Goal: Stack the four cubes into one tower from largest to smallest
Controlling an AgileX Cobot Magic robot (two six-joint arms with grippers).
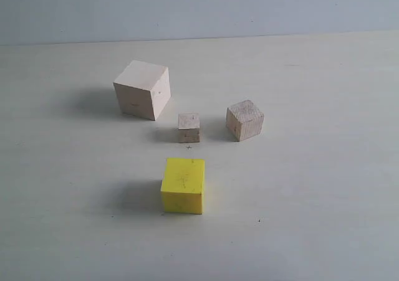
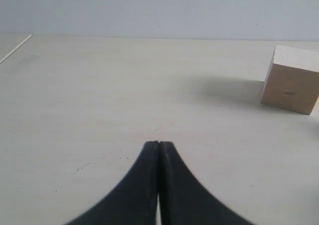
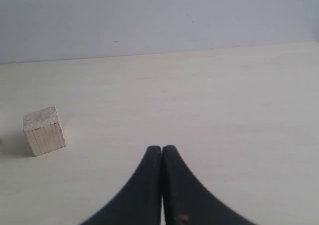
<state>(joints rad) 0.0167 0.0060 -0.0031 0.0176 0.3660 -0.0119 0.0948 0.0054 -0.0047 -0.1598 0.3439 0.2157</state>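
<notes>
All four cubes stand apart on the pale table in the exterior view: the large wood cube (image 1: 143,89) at back left, the tiny wood cube (image 1: 189,128) in the middle, the medium wood cube (image 1: 244,120) to its right, the yellow cube (image 1: 183,185) nearest the front. No tower stands. Neither arm shows in that view. In the left wrist view my left gripper (image 2: 159,144) is shut on nothing, with the large cube (image 2: 291,79) well off to one side. My right gripper (image 3: 162,148) is shut and empty too, the medium cube (image 3: 44,130) lying apart from it.
A pale table (image 1: 324,187) runs back to a plain grey-blue wall (image 1: 199,7). The table's edge (image 2: 15,48) shows as a thin line in the left wrist view.
</notes>
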